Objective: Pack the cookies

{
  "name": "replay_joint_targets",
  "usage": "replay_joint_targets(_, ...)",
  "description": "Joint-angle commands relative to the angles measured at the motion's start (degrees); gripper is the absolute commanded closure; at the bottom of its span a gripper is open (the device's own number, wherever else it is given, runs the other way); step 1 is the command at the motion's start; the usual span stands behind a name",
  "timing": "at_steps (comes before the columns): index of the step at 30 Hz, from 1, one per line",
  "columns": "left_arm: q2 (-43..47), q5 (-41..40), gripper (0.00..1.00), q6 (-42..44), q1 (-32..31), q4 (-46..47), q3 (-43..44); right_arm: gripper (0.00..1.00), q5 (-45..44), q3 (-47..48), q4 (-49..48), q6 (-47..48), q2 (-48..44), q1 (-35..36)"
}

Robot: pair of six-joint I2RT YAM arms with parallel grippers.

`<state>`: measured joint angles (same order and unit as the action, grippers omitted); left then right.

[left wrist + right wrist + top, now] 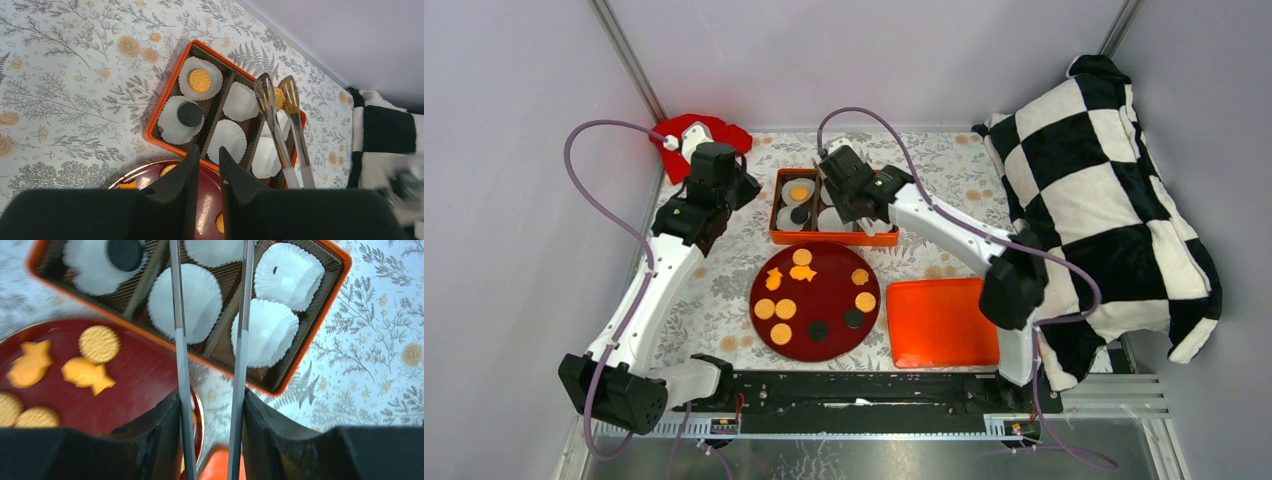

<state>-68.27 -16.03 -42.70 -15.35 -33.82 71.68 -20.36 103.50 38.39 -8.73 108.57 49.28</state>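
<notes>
The right end effector (pixel 210 440) grips metal tongs (pixel 280 110) pinching a round cookie (pixel 278 97) over the orange box's (pixel 776 210) 3 o'clock cups; a loosening squeeze could drop it outside its paper cup (pixel 289 275). The left end effector (pixel 206 170) hangs nearly clenched, empty

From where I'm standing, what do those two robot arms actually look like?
Both are slim arms with glossy white shells and chunky black joints and bases. A lilac cable loops loosely from each arm's base up to its wrist. The left claw has two matte black wedge-shaped fingers; the right claw has the same black fingers. A small green light glows on each arm.
</notes>
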Motion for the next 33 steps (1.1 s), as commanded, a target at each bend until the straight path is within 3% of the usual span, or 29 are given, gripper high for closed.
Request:
replay_joint_targets(1,-0.9,-2.4,0.75,1.9,-0.2,1.6,1.9,0.65,1.0,7.6,-0.3,2.3,7.1,-3.6)
replay_joint_targets(9,-2.5,-2.5,0.75,2.2,-0.1,2.8,0.6,0.65,4.3,9.8,-1.1,3.4,12.0,-7.5)
replay_joint_targets(14,-3.4,-2.0,0.75,2.0,-0.1,2.8,0.6,0.58,5.4,10.2,-0.9,3.0,13.0,-7.8)
replay_joint_targets(23,-2.6,-2.2,0.75,1.8,-0.1,2.8,0.2,0.58,11.3,6.5,-1.2,0.8,9.0,-7.8)
replay_joint_targets(33,-2.1,-1.8,0.74,1.8,-0.1,2.9,0.0,0.39,10.6,6.0,-0.1,-0.2,8.7,-7.7)
